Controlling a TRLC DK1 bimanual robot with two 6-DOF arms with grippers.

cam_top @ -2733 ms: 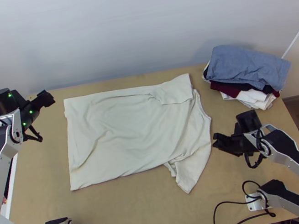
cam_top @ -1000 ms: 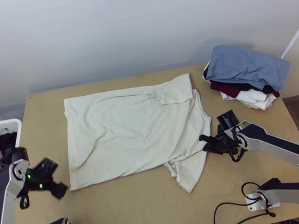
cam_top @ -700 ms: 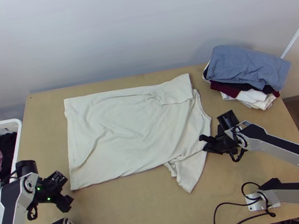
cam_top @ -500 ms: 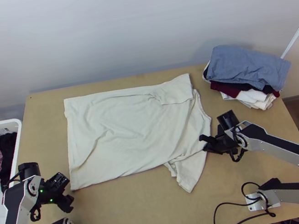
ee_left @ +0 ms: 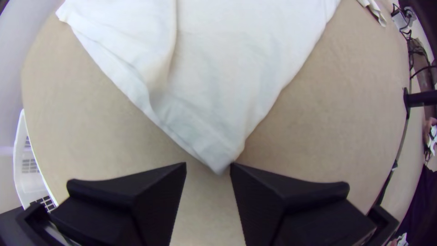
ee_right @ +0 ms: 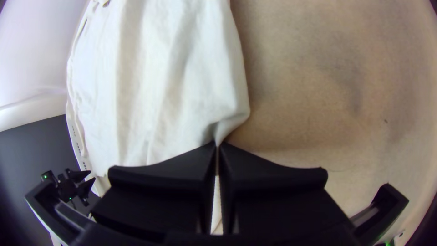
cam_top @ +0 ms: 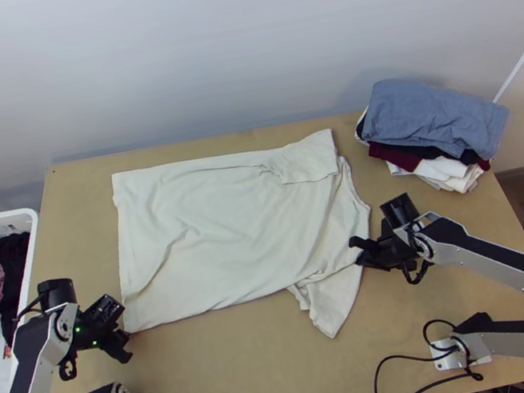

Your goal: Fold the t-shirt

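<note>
The left gripper (ee_left: 208, 165) has its fingers parted at the near left corner of the t-shirt (cam_top: 212, 238), probably to pinch it. The shirt lies spread, somewhat wrinkled, mid-surface (cam_top: 236, 372). The right gripper's (ee_right: 217, 146) fingers clench its right-hand side, likely so both can fold the near half over.

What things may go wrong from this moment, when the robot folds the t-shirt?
The left gripper is open around just the tip of a corner, so it may close on too little cloth.
The right gripper pinches a small bit of the edge of the t-shirt, which might slip.
Creases across it could get folded in.
</note>
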